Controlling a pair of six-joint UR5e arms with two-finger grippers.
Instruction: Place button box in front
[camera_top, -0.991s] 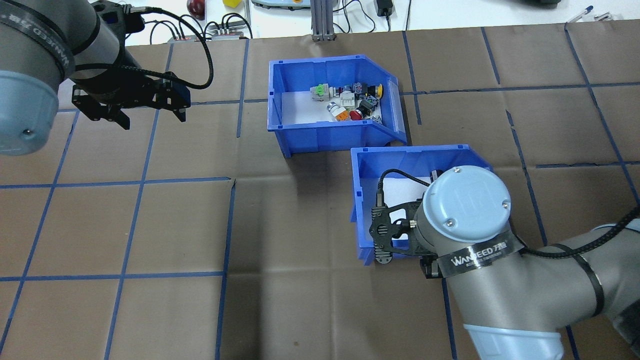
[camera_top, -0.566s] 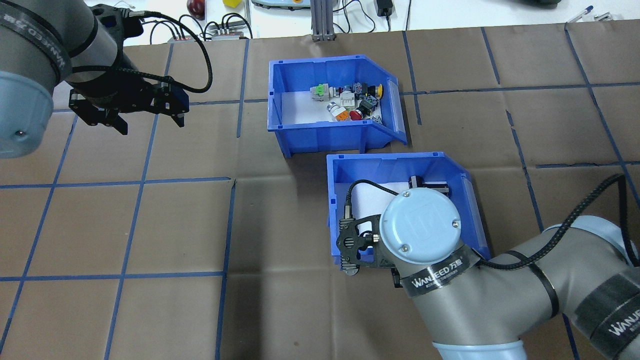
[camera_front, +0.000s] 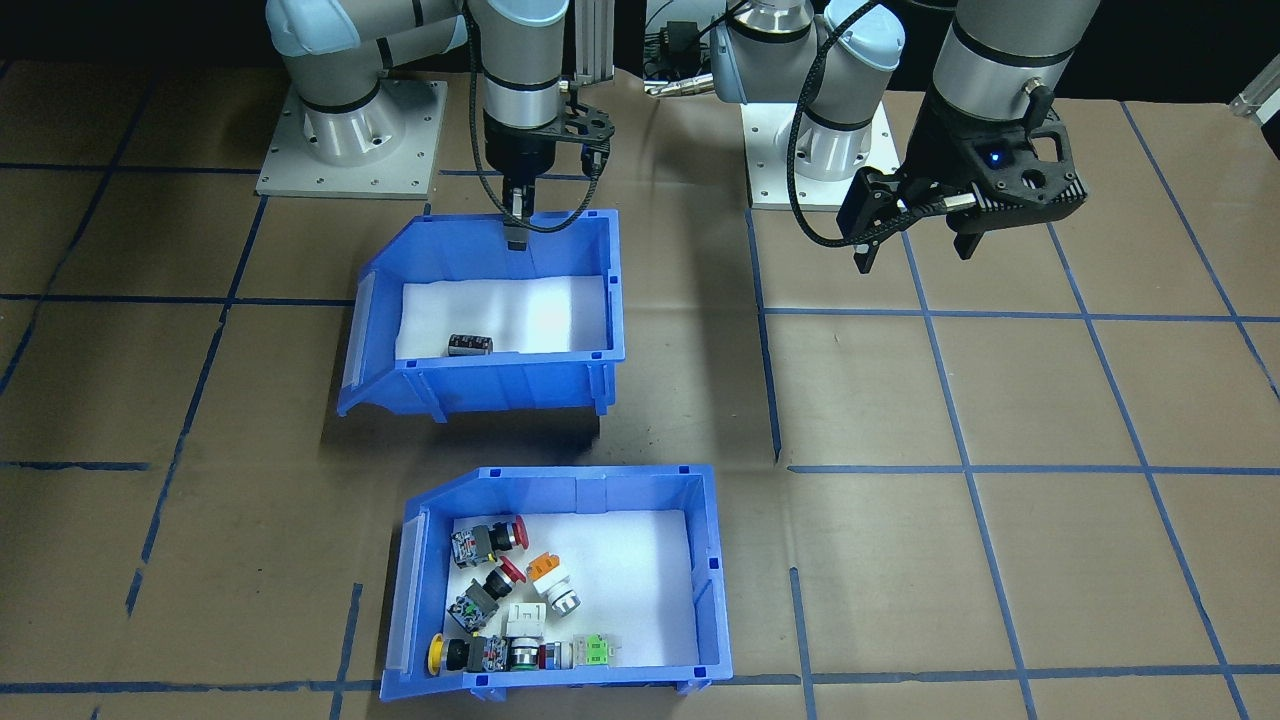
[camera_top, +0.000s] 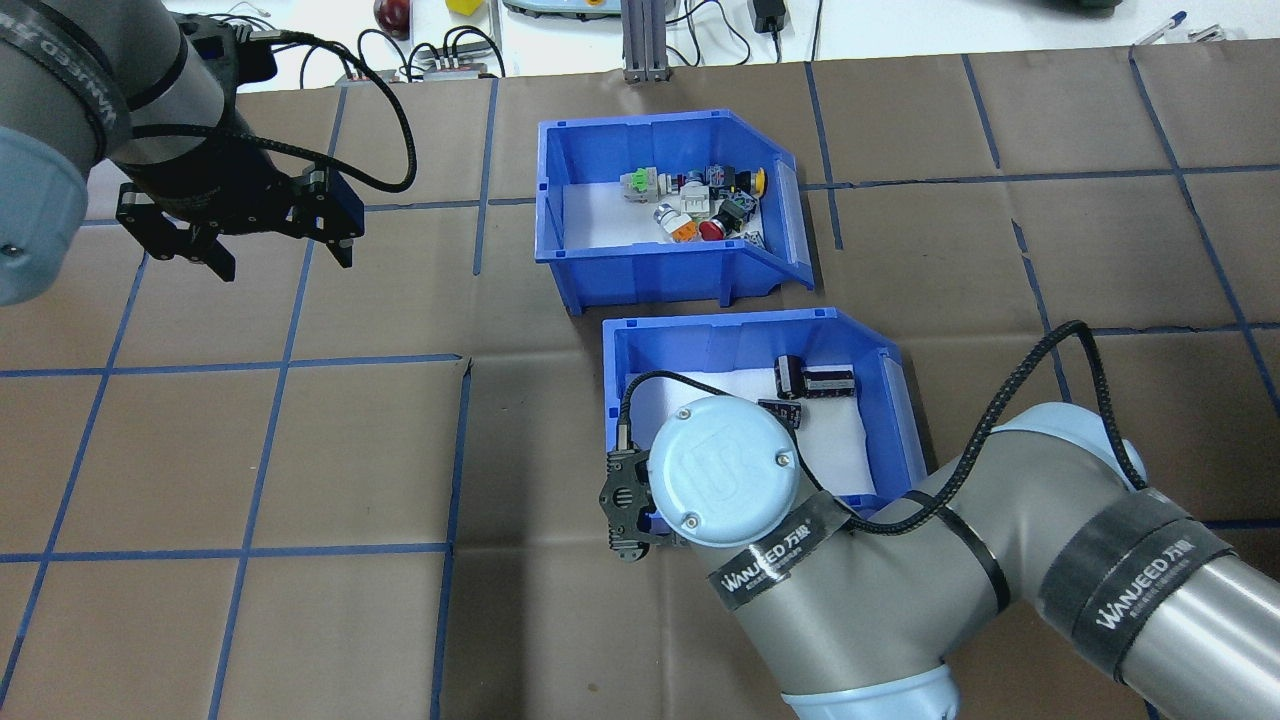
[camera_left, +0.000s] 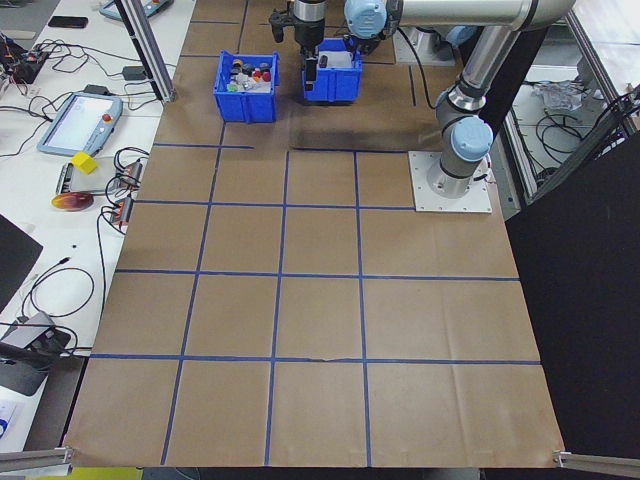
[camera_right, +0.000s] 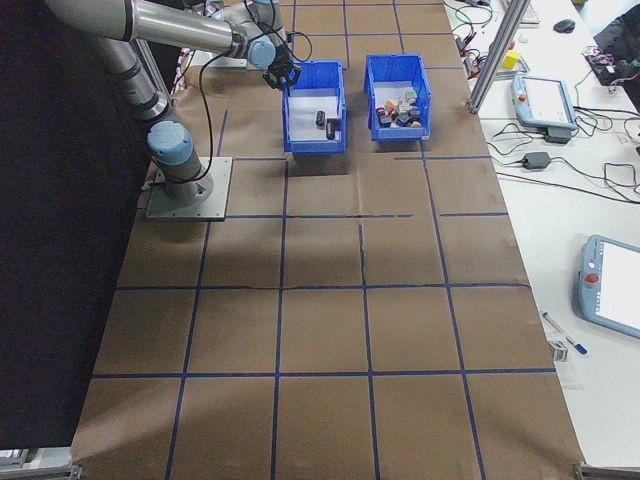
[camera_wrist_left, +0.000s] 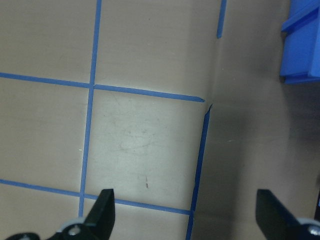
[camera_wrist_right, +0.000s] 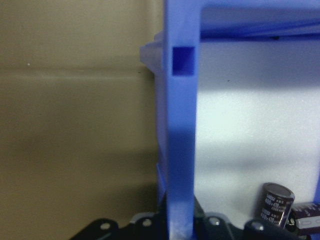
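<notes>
Right gripper (camera_front: 515, 232) clenched on near wall of capacitor bin (camera_top: 640, 345), on the side away from button box (camera_top: 650, 255); left gripper (camera_top: 275, 255) hovers released over table (camera_top: 300, 450)

Matte grey tubular links with pale blue round joint caps (camera_top: 715, 470) carrying three small screws. Black bands printed "WANJEED" in white. Braided black cables (camera_top: 1040, 370) looping toward black perforated wrist brackets. Black two-finger grippers; small blue light beside left gripper (camera_front: 915, 245).

Capacitor bin (camera_top: 745, 345), teach pendants (camera_right: 545, 100), cables (camera_left: 40, 60)
</notes>
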